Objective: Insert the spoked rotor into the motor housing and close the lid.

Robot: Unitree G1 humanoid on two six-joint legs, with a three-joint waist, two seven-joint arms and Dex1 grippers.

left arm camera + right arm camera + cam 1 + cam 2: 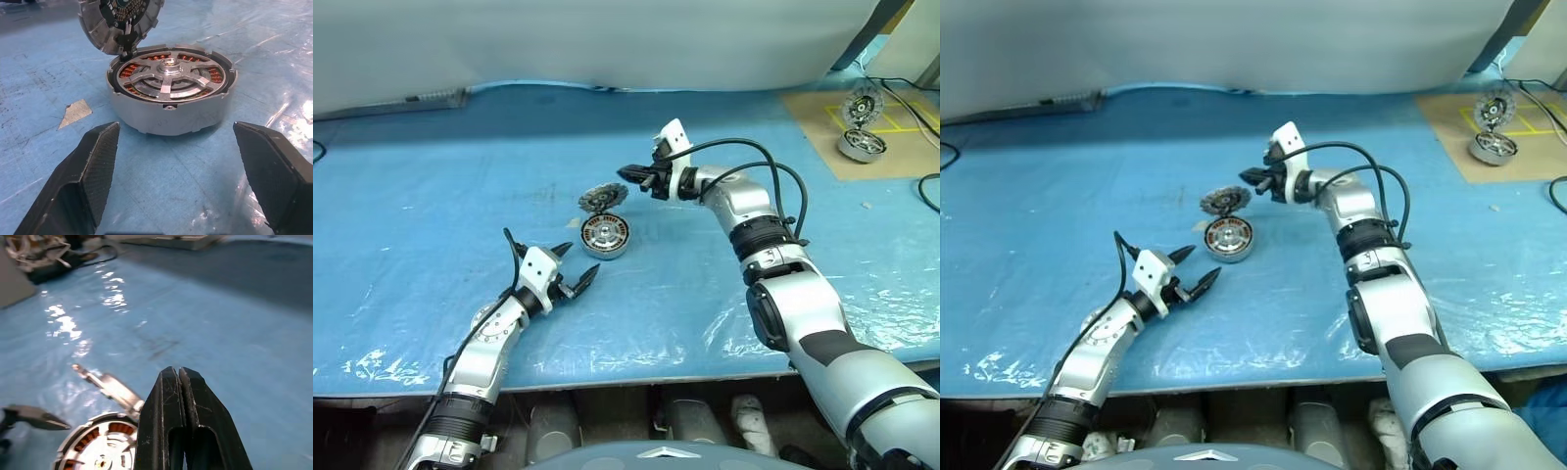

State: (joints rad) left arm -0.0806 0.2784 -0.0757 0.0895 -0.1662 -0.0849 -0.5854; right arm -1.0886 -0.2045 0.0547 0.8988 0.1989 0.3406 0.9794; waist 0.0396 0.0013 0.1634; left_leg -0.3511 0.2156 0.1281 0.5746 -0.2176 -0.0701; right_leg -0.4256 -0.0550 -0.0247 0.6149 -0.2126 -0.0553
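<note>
With its two black fingers pressed together on nothing, the right gripper hangs just beside the raised lid, a round silver-grey disc with a ribbed, toothed edge that stands tilted open on its joint at the far rim of the motor housing, a shallow round silver puck with copper-orange windings. Seated inside that housing lies the spoked rotor, a small silver metal wheel with a central hub; in the left wrist view it sits level within the rim, windings showing between its spokes. Nearer the robot, the left gripper rests low over the blue plastic-covered table with jaws spread wide and empty, aimed at the housing's side wall, near but apart. Insertion is judged complete; closing the lid is the step in hand. Next move calls for the right fingertips to push the lid down over the housing, and the left jaws may need to steady the housing against sliding
</note>
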